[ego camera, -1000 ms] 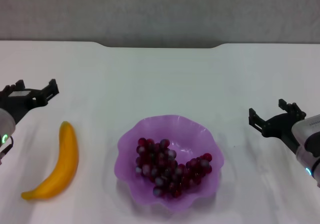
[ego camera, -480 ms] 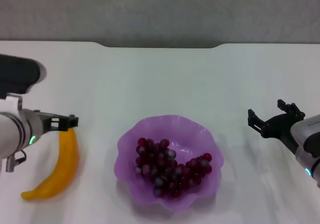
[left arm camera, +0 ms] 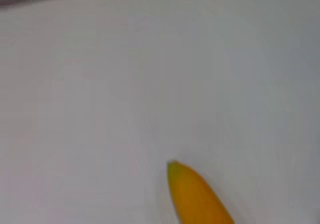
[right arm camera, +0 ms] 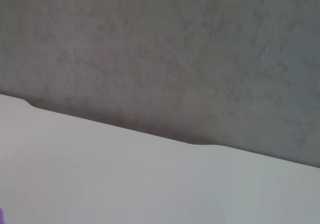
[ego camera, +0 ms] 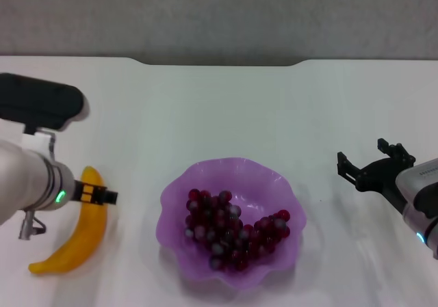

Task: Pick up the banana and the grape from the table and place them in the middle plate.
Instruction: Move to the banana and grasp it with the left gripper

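The yellow-orange banana lies on the white table at the front left. Its pointed tip shows in the left wrist view. My left gripper is well above the banana's far end, on the side facing the plate. The bunch of dark red-purple grapes lies inside the middle plate, a light purple bowl with a wavy rim at the front centre. My right gripper is open and empty, above the table to the right of the plate.
The table's notched far edge meets a grey wall behind it. A sliver of the purple plate shows at the edge of the right wrist view.
My left arm has swung from the far left down and rightward to above the banana's far end. My right gripper has shifted only slightly. The banana, the grapes and the plate have not moved.
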You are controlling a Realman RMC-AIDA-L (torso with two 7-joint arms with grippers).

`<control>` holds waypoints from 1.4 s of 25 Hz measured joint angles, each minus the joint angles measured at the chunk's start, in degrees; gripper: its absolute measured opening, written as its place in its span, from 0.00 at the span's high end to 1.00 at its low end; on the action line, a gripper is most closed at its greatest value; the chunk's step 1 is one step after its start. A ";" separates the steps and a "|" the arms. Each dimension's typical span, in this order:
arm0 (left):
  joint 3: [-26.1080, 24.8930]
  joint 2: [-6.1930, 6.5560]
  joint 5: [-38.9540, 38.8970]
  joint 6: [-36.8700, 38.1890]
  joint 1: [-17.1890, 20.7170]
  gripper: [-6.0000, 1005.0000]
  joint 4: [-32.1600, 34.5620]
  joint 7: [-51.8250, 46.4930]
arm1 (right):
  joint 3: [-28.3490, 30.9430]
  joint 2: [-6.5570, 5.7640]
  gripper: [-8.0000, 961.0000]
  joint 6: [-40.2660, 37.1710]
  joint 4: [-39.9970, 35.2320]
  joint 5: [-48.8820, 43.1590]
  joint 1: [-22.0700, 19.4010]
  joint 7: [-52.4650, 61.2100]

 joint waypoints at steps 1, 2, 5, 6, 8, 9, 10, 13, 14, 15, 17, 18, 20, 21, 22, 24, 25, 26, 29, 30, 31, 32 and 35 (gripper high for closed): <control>-0.19 0.01 -0.66 -0.19 -0.95 0.19 2.02 0.18 | 0.00 0.00 0.08 0.01 0.00 0.01 -0.05 0.00; -0.65 0.02 -1.28 -0.51 -2.25 0.19 4.67 0.33 | -0.01 0.00 0.08 0.01 0.00 -0.01 -0.08 0.00; -1.64 0.03 -2.24 -0.82 -3.78 0.20 8.39 0.56 | -0.02 0.00 0.08 0.03 0.00 -0.02 -0.18 -0.26; -1.84 0.05 -2.49 -0.83 -3.93 0.20 8.77 0.57 | -0.02 0.00 0.08 0.03 0.00 -0.04 -0.22 -0.30; -1.97 0.08 -2.79 -0.86 -3.98 0.21 8.91 0.57 | -0.02 0.00 0.09 0.03 0.00 -0.04 -0.30 -0.33; -1.99 0.08 -2.93 -0.89 -4.03 0.21 8.94 0.58 | -0.02 0.00 0.09 0.03 0.03 -0.06 -0.33 -0.35; -2.03 0.08 -2.98 -0.91 -4.15 0.21 9.08 0.58 | -0.02 0.00 0.09 0.03 0.05 -0.08 -0.36 -0.38; -2.23 0.08 -3.09 -1.12 -4.72 0.22 10.17 0.60 | -0.02 0.00 0.09 0.02 0.09 -0.14 -0.36 -0.45; -2.35 0.06 -3.16 -1.24 -4.96 0.23 10.74 0.60 | -0.02 0.00 0.09 0.03 0.09 -0.14 -0.37 -0.45; -2.47 0.02 -3.33 -1.46 -5.15 0.23 11.34 0.60 | -0.02 0.00 0.09 0.03 0.09 -0.14 -0.37 -0.46; -2.51 -0.02 -3.69 -1.70 -5.33 0.23 12.17 0.60 | -0.02 0.00 0.09 0.03 0.10 -0.14 -0.36 -0.46; -2.51 -0.02 -3.93 -1.86 -5.51 0.24 12.65 0.62 | -0.02 0.00 0.09 0.00 0.12 -0.14 -0.35 -0.47; -2.50 0.00 -4.47 -2.19 -6.07 0.24 13.66 0.66 | -0.02 0.00 0.09 -0.07 0.16 -0.14 -0.36 -0.48; -2.49 0.01 -4.65 -2.27 -6.27 0.25 13.96 0.66 | -0.02 0.00 0.09 -0.07 0.17 -0.14 -0.36 -0.48; -2.39 0.04 -5.06 -2.37 -6.74 0.25 14.75 0.68 | -0.02 0.00 0.09 -0.07 0.17 -0.14 -0.35 -0.49; -2.17 0.04 -5.28 -2.40 -7.14 0.26 15.39 0.69 | -0.02 0.03 0.09 -0.09 0.18 -0.14 -0.34 -0.50; -2.00 0.04 -5.34 -2.41 -7.32 0.26 15.70 0.69 | -0.02 0.05 0.09 -0.10 0.17 -0.14 -0.32 -0.50; -1.81 0.01 -5.37 -2.41 -7.43 0.26 15.93 0.69 | -0.02 0.05 0.09 -0.12 0.18 -0.14 -0.29 -0.51; -1.54 -0.12 -5.41 -2.45 -7.47 0.27 16.26 0.69 | -0.02 0.07 0.09 -0.22 0.24 -0.13 -0.25 -0.52; -1.52 -0.14 -5.43 -2.46 -7.50 0.27 16.33 0.69 | -0.02 0.08 0.09 -0.27 0.26 -0.14 -0.27 -0.52; -1.50 -0.16 -5.46 -2.48 -7.54 0.28 16.44 0.69 | -0.02 0.08 0.09 -0.31 0.26 -0.14 -0.29 -0.52; -1.48 -0.16 -5.47 -2.48 -7.55 0.28 16.53 0.69 | -0.02 0.09 0.09 -0.34 0.32 -0.13 -0.30 -0.53; -1.49 -0.17 -5.49 -2.48 -7.59 0.29 16.76 0.69 | -0.02 0.07 0.09 -0.38 0.67 -0.14 -0.29 -0.53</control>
